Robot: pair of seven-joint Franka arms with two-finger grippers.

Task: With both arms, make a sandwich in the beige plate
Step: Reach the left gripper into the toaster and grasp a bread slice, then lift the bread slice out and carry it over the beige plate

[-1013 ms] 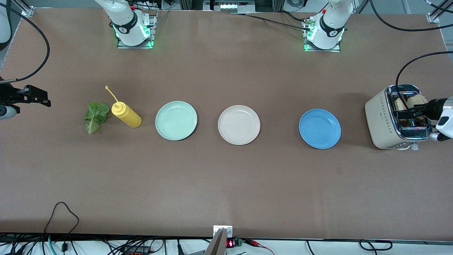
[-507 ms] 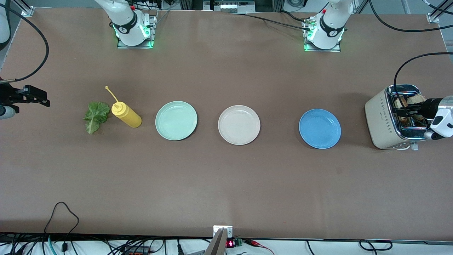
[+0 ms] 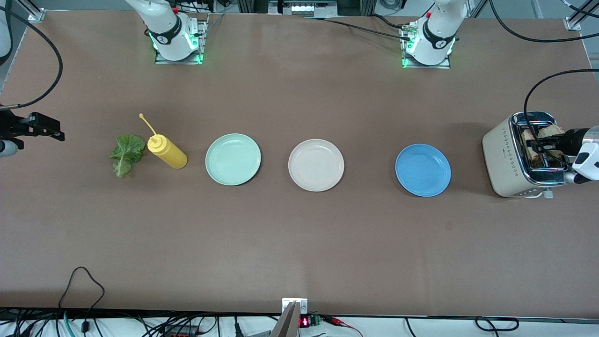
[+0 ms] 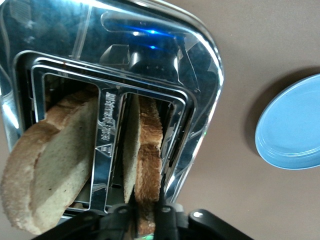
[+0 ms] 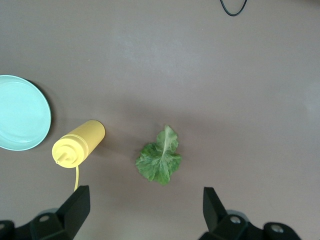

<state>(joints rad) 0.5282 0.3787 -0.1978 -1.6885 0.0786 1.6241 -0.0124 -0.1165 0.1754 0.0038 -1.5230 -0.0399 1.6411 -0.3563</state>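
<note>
Two slices of toasted bread stand in the toaster (image 3: 503, 157). My left gripper (image 3: 542, 145) is over the toaster, shut on the brown-crusted slice (image 4: 149, 150) in the slot nearer the blue plate; its fingers (image 4: 142, 212) pinch the slice's top edge. The other slice (image 4: 55, 160) leans in the second slot. The beige plate (image 3: 316, 164) sits mid-table with nothing on it. The lettuce leaf (image 3: 126, 153) lies flat toward the right arm's end. My right gripper (image 3: 47, 130) hovers open over the table near that end, with the leaf (image 5: 160, 161) below its open fingers (image 5: 145, 210).
A yellow squeeze bottle (image 3: 167, 152) lies beside the lettuce, also in the right wrist view (image 5: 77, 144). A mint-green plate (image 3: 232, 159) sits between the bottle and the beige plate. A blue plate (image 3: 422, 170) sits between the beige plate and the toaster.
My left gripper has shifted over the toaster and closed on the bread slice. My right gripper has barely moved.
</note>
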